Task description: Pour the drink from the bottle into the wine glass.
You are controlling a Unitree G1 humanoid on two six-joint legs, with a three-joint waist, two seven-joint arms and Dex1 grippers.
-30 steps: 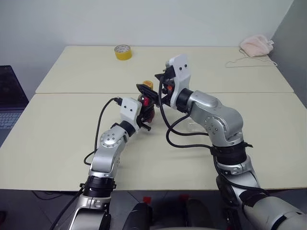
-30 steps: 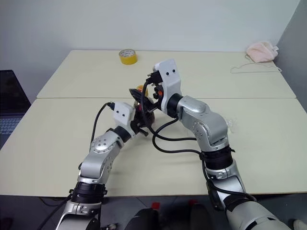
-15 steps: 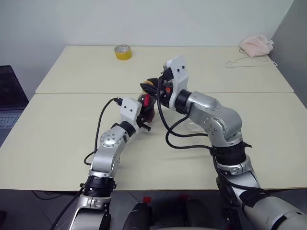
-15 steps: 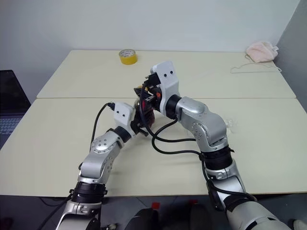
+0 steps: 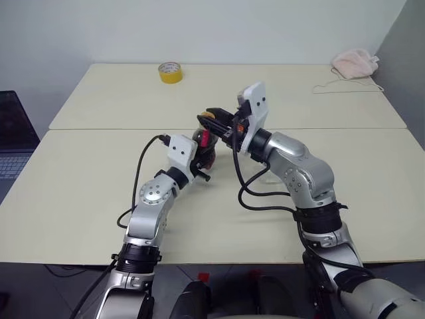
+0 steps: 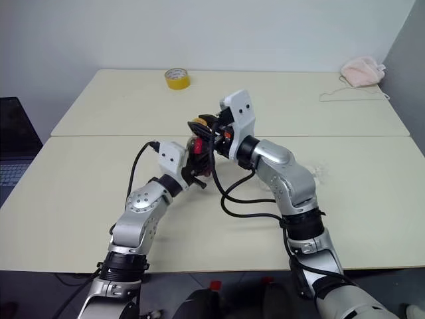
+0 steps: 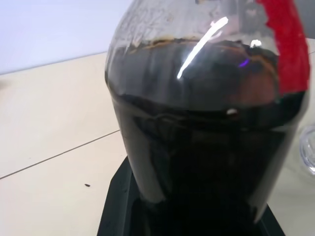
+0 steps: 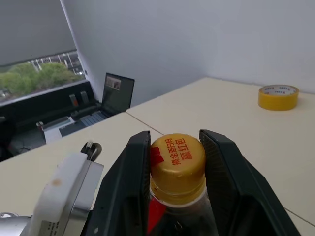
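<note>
Right wrist view: the yellow cap [image 8: 177,156] of the bottle [image 7: 206,113] sits squarely between the two black fingers [image 8: 129,182] of the right pincer [image 8: 177,167], which are pressed against its sides and pinching it. The cap is smooth, round plastic with red printed characters on top; below it the clear neck widens and a red label strip [image 7: 280,44] runs down the shoulder.

The bottle stands upright near the middle of the bench [image 5: 86,179], its long axis vertical, so the right pincer meets it level from the side at the top while the left pincer [image 5: 199,163] is clamped on the rounded body lower down. The left wrist view shows the drink [image 7: 197,147], near-black and glossy, filling the body up to the shoulder, with the thin transparent wall catching glints of light.

Judging by this, the cap is still on and the coming move is a twist about that vertical axis, with the left arm holding the body steady.

A curved clear rim at the edge of the left wrist view is probably the wine glass [image 7: 307,152], just beside the bottle. Farther back on the pale matte bench lie a yellow tape roll [image 5: 170,72] and a pink cloth [image 5: 355,62].
</note>
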